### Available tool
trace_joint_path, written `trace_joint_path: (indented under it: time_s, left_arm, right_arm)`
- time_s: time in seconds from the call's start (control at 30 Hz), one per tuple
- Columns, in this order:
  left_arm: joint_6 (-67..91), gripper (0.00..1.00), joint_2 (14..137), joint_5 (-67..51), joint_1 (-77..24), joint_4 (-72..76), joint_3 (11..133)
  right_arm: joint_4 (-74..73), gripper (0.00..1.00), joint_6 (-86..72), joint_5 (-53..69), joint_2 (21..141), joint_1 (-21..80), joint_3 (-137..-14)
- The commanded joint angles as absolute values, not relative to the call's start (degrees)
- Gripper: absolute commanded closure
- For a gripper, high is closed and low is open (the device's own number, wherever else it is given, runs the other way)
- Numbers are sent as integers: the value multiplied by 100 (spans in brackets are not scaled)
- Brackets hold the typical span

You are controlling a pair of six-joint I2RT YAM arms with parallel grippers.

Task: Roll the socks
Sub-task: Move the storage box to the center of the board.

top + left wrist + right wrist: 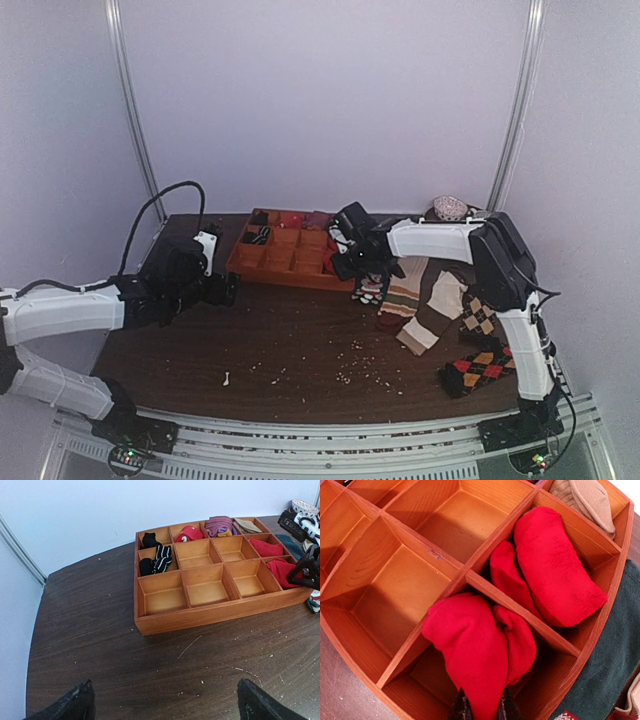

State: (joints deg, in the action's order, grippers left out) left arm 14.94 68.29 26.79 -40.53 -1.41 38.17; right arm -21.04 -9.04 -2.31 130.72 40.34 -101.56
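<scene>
The red socks [480, 650] form a bundle that sits inside the wooden tray [470, 580], in its front right compartment. My right gripper [481, 711] is shut on the bundle's lower end, with red fabric pinched between the fingers. The left wrist view shows the same bundle [280, 570] at the tray's right end, with the right gripper [302, 575] against it. From above, the right gripper [352, 262] hangs over the right end of the tray [285, 272]. My left gripper [165, 705] stands open and holds nothing, well above the table [90, 645] left of the tray.
Another red bundle [555, 565] fills the adjacent compartment, with a tan sock [590, 500] behind it. Black socks [155, 557] sit in the far left cells. A dark teal sock [615, 660] lies beside the tray. Striped socks [405, 295] and argyle socks [480, 365] lie at the right.
</scene>
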Motion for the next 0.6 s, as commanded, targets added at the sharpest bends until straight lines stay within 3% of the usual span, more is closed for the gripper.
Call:
trace_joint_path:
  time_s: [0.0, 0.13, 0.4, 0.57]
  left_arm:
    - [1541, 2, 6830, 2615, -4025, 4, 4034]
    - [1530, 2, 6819, 2623, -4019, -19, 4051]
    - [1521, 2, 6809, 2663, -4021, -26, 4060]
    - [1521, 2, 6803, 2663, -4020, -31, 4057]
  right_arm:
    - [-4049, 89, -1030, 61, 14103, 4212, -10035]
    - [-4094, 85, -1047, 177, 14205, 4210, -10306]
    - [-3835, 68, -1116, 715, 13743, 4140, -10365]
    - [-3669, 65, -1170, 990, 13422, 4047, -10361]
